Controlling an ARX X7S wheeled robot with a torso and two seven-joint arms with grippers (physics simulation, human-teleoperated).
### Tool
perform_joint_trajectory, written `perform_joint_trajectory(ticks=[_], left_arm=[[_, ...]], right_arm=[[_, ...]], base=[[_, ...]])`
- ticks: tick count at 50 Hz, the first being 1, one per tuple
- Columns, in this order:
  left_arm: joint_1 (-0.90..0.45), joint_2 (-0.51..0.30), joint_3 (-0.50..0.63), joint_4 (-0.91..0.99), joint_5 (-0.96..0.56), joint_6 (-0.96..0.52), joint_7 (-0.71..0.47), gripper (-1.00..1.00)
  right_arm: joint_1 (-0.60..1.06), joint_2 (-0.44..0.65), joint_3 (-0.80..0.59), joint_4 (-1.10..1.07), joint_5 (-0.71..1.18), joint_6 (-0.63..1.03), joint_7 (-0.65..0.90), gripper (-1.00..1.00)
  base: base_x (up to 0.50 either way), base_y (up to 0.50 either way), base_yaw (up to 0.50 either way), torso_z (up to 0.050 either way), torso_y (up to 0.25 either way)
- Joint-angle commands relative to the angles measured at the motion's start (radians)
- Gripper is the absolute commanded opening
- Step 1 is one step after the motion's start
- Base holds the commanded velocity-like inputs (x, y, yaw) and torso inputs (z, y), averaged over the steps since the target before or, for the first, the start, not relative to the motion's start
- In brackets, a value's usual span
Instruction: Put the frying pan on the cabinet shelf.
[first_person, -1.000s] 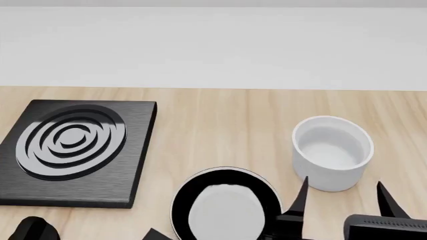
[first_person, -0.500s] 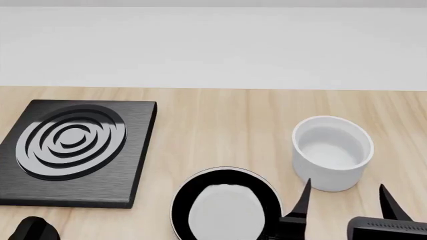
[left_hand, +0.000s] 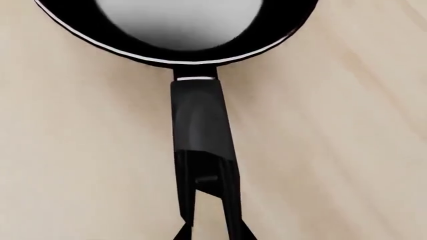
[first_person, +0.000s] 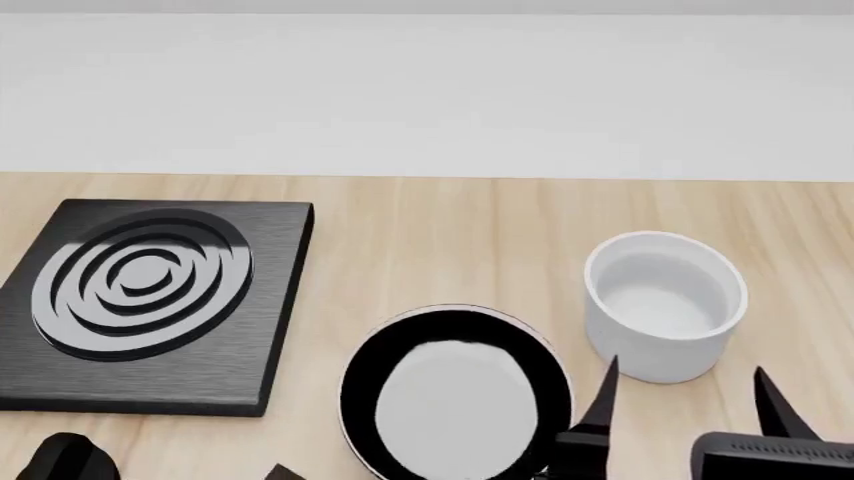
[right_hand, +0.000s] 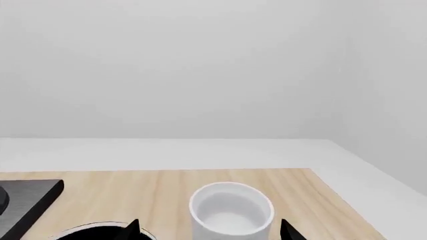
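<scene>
Wooden surface (first_person: 441, 225) just below the pan (first_person: 454, 395) between plate (first_person: 147, 300) and cup (first_person: 663, 305); left claw (left_hand: 208, 200) clenched on the pan's handle (left_hand: 199, 117), right claw (first_person: 687, 400) spread beside the cup.

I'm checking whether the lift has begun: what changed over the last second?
The small round black frying pan now looks larger and its far rim sits higher in the head view, suggesting it rose. The left gripper is clamped on its black handle. The white cylindrical cup, square black ringed plate and open right gripper stayed put.
</scene>
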Motion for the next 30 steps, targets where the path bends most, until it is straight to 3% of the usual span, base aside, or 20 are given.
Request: perform_joint_trajectory(ticks=[1, 9, 12, 13, 17, 24, 30], left_arm=[[-0.063, -0.011, -0.147, 0.147, -0.1, -0.1, -0.16, -1.0], [-0.117, -0.028, -0.281, 0.192, -0.326, -0.17, -0.354, -1.0], [-0.139, -0.041, -0.304, 0.181, -0.432, -0.179, -0.437, -1.0], [-0.145, -0.048, -0.307, 0.179, -0.451, -0.178, -0.459, -1.0], [-0.16, -0.084, -0.328, 0.161, -0.548, -0.156, -0.526, -1.0], [-0.228, -0.172, -0.353, 0.128, -0.738, -0.101, -0.621, -1.0], [-0.349, -0.295, -0.349, 0.091, -0.933, -0.026, -0.733, -1.0]], right_arm=[[0.02, -0.009, -0.001, 0.022, 0.004, -0.001, -0.017, 1.0], [0.072, -0.015, -0.051, 0.052, 0.0, 0.008, -0.023, 1.0], [0.063, -0.017, -0.056, 0.103, -0.006, -0.058, -0.047, 1.0], [0.096, -0.019, -0.051, 0.027, 0.022, 0.05, -0.016, 1.0], [0.112, -0.024, -0.086, 0.088, 0.006, 0.002, -0.037, 1.0], [0.135, -0.026, -0.119, 0.13, -0.001, -0.016, -0.051, 1.0], [0.147, -0.028, -0.126, 0.129, 0.009, -0.009, -0.054, 1.0]], base=[[0.0, 0.0, 0.0, 0.0, 0.0], [0.0, 0.0, 0.0, 0.0, 0.003], [0.0, 0.0, 0.0, 0.0, 0.0], [0.0, 0.0, 0.0, 0.0, 0.01], [0.0, 0.0, 0.0, 0.0, 0.0], [0.0, 0.0, 0.0, 0.0, 0.003], [0.0, 0.0, 0.0, 0.0, 0.002]])
